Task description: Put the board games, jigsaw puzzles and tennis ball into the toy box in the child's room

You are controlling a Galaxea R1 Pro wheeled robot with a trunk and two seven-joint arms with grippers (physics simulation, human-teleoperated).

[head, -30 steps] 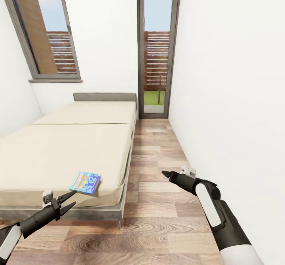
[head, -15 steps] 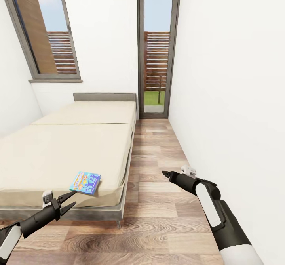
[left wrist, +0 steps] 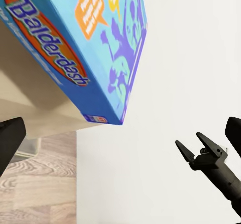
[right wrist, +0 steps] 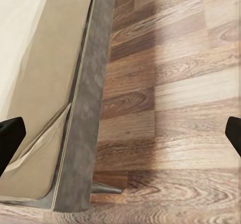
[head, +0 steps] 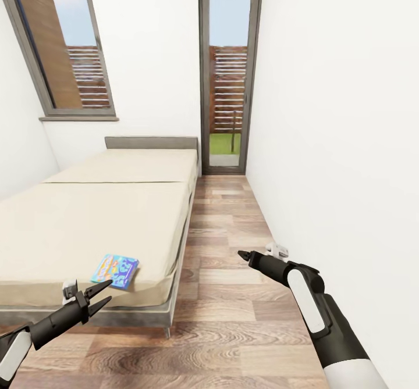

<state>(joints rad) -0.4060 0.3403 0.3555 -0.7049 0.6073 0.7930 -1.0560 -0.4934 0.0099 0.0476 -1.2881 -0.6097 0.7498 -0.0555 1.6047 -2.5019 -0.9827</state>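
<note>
Board game (head: 115, 271), small and blue, flat on the beige mattress of the bed (head: 105, 214), at the near right corner, close to the mattress edge. Busy printed lid facing up; in the left wrist view, "Balderdash" in blue letters on an orange-red oval, with an orange speech bubble and purple figures beside it. Untouched by either arm.

Left gripper (head: 109, 291) just near of the game and a little to its left, level with the bed's near edge, pointing toward the far right. Jaws spread, nothing between them; black fingers (left wrist: 10, 138) wide apart at the edges of the left wrist view, the blue box close ahead between them.

Right gripper (head: 241, 254) well to the right of the bed, over the wood-plank floor (head: 233, 319), near the white wall (head: 337, 145), pointing left toward the bed. Jaws spread here too, empty; dark fingertips (right wrist: 10, 136) at the two edges of the right wrist view, with the grey bed frame (right wrist: 85, 108) and bare planks below.

Far end of the room: low grey headboard (head: 151, 142) against the wall, tall window (head: 70, 57) above the bed on the left, narrow glass door (head: 227, 86) at the end of the floor strip, slatted fence and grass outside.
</note>
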